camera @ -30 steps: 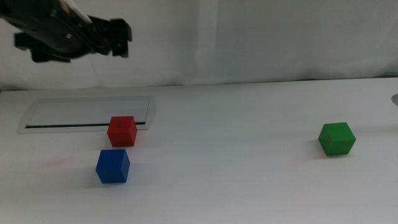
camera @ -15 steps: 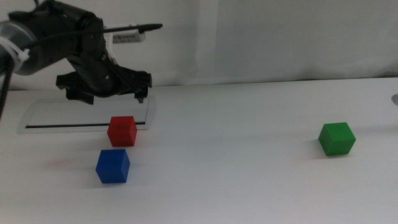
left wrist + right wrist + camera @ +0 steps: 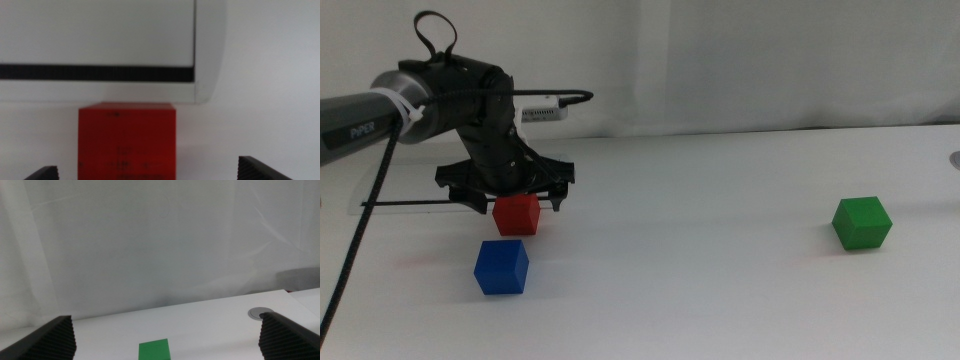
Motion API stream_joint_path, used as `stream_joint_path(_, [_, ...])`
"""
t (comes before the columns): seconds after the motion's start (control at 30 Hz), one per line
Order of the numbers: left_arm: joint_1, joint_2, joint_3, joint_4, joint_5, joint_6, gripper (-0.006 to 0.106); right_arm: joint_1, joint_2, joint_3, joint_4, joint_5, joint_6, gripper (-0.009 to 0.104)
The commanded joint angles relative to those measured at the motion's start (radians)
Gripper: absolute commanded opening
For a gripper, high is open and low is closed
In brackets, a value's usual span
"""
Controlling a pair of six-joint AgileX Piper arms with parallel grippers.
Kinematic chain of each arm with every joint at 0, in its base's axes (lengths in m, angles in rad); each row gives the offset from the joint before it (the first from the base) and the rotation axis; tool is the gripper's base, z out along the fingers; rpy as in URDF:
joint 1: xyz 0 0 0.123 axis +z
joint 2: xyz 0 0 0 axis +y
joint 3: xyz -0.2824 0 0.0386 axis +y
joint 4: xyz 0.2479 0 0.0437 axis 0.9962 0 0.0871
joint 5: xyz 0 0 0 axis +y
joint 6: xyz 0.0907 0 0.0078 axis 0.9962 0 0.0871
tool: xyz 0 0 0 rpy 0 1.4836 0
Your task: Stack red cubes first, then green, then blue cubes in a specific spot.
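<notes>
Left gripper (image 3: 513, 203) has dropped from up high in abt 1 s and is now straddling the red cube (image 3: 516, 214), jaws spread wide, nothing gripped yet. Cube is sitting on the table (image 3: 700, 270) beside the slot panel (image 3: 100, 50), behind the blue cube (image 3: 501, 266). Pickup looks imminent. Right gripper (image 3: 165, 350) is waiting, jaws apart, facing the green cube (image 3: 861, 222).

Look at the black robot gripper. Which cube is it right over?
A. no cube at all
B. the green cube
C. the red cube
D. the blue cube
C. The left gripper hangs just above the red cube, its jaws spread wide to either side of it, while the blue cube sits nearer the camera and the green cube sits far off to the right.
</notes>
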Motion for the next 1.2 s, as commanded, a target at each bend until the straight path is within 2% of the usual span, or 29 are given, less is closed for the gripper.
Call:
stream_joint_path(0.0, [0.004, 0.015, -0.007, -0.015, 0.011, 0.006, 0.088, -0.004, -0.002, 0.005, -0.006, -0.008, -0.006, 0.103])
stream_joint_path(0.83, [0.021, 0.077, -0.007, -0.017, -0.09, 0.065, 0.086, -0.004, -0.002, 0.005, -0.003, -0.008, -0.006, 0.103])
stream_joint_path(1.03, [0.021, 0.077, -0.007, -0.017, -0.085, 0.048, 0.067, -0.004, -0.002, 0.005, -0.003, -0.008, -0.006, 0.103])
stream_joint_path(1.17, [0.021, 0.077, -0.007, -0.012, -0.079, 0.038, 0.031, -0.004, -0.002, 0.005, -0.003, -0.008, -0.006, 0.103])
